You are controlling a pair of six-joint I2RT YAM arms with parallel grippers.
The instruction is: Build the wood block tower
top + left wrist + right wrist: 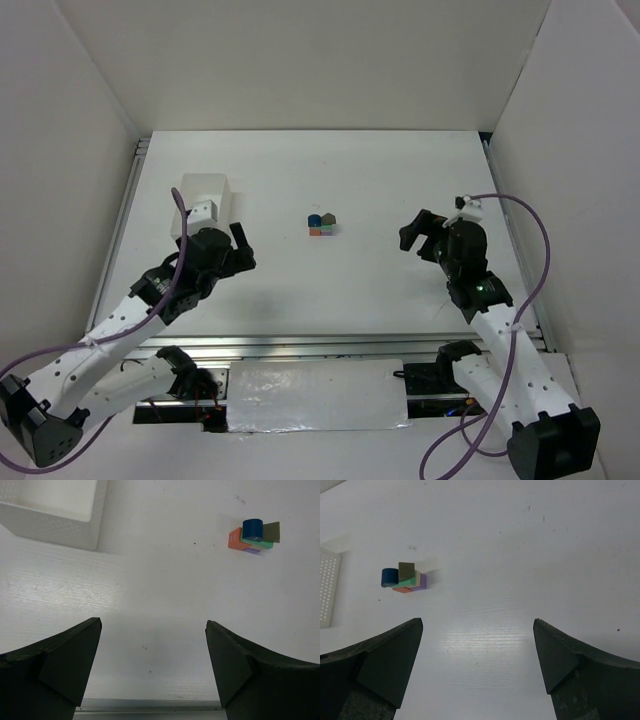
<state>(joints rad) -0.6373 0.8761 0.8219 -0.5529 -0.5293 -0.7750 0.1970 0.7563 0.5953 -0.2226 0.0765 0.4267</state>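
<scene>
The wood block tower [321,223] is a small cluster at the table's middle: a dark blue piece [253,529] and an olive-grey block [271,532] sit on a green block [257,543], with an orange-red block [235,538] and a purple block [252,551] beneath. It also shows in the right wrist view [407,579]. My left gripper [243,250] is open and empty, left of the tower and apart from it; in its wrist view [154,625] it holds nothing. My right gripper [415,240] is open and empty, right of the tower; its wrist view [478,622] shows bare table between the fingers.
A larger white perforated box [205,200] stands at the left, just behind my left gripper; it shows at top left in the left wrist view [50,510] and at the left edge of the right wrist view [327,587]. White walls enclose the table.
</scene>
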